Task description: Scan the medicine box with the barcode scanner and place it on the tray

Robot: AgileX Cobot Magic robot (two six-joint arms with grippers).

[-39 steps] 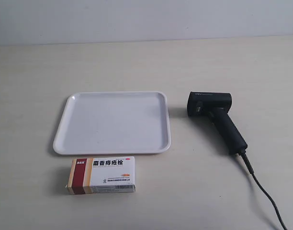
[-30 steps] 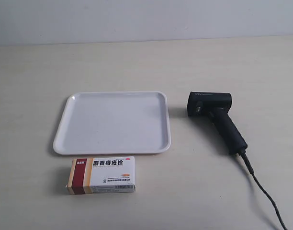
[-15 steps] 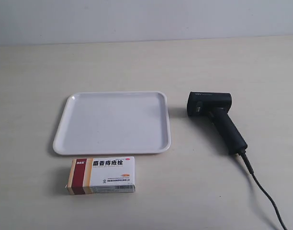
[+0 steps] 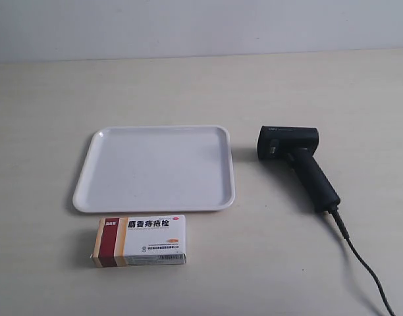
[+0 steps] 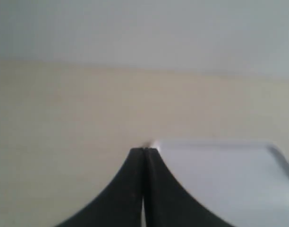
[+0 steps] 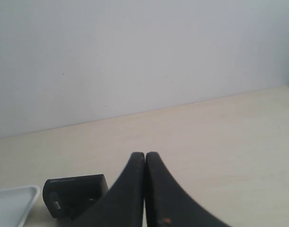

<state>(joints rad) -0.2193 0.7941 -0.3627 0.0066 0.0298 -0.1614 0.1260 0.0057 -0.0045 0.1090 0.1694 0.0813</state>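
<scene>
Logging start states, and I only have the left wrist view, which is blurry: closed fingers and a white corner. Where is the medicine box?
Observer: Only the exterior view shows it. The medicine box lies flat on the table, just outside the tray's near rim, not on it.
Operator: And the scanner?
Observer: The barcode scanner lies on its side beside the tray, apart from it, with its cable running off the frame's bottom edge.
Operator: Is the other gripper holding anything?
Observer: No. The right gripper is shut on nothing, with the scanner's head just beyond it.
</scene>
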